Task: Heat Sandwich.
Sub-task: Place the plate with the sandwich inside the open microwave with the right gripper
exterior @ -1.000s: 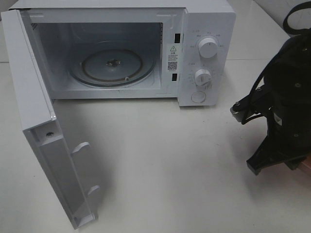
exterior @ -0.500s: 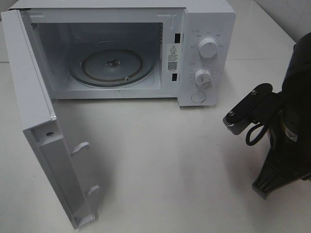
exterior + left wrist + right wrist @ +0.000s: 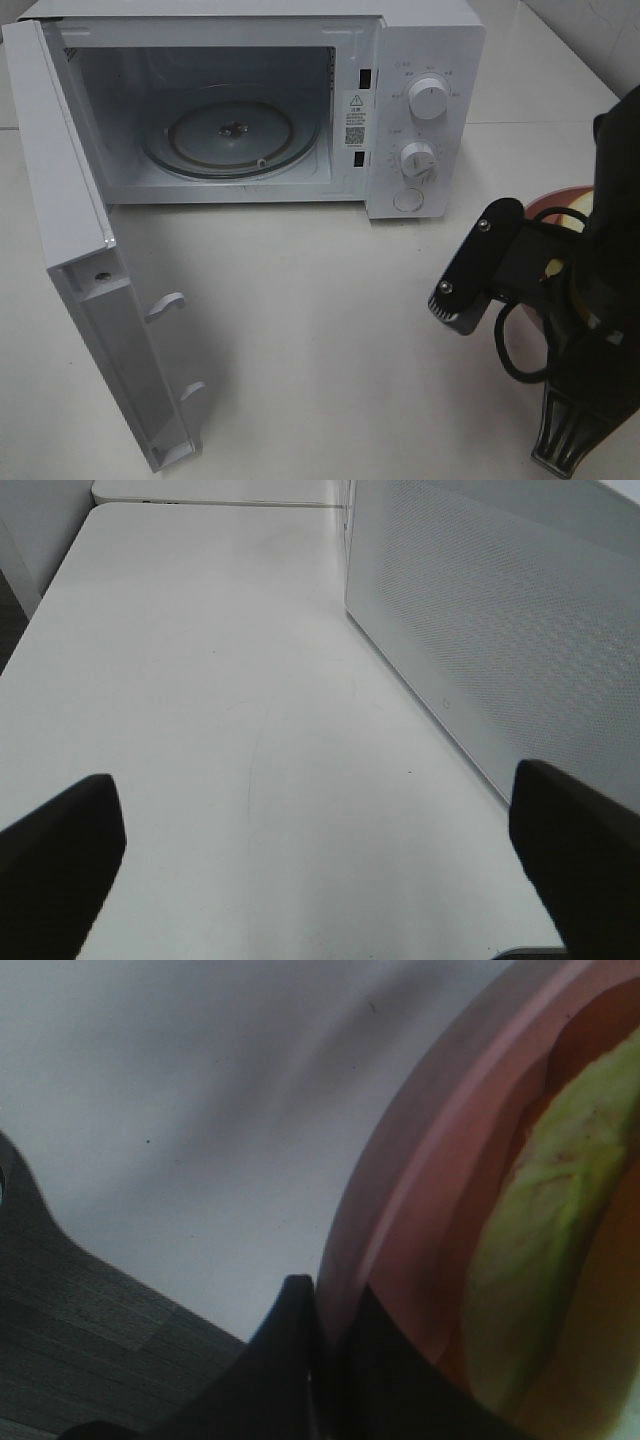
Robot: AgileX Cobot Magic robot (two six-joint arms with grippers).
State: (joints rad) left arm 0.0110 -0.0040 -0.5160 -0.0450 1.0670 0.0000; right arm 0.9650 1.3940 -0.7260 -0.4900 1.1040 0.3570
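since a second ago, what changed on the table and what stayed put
The right arm swung further into the high view, bringing the pink plate with the sandwich in from the right edge, toward the microwave. The right gripper is shut on the plate's rim; no new grip or release shows. Unchanged: the microwave's door open, turntable bare, left gripper open.

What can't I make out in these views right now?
Sandwich: exterior high, mostly hidden by right arm; right wrist, blurred, cut by edge.
Plate: exterior high, only a rim sliver shows.
Right tool: exterior high, partly hidden.
Left tool: outside exterior high frame.
Dial markings: too small.
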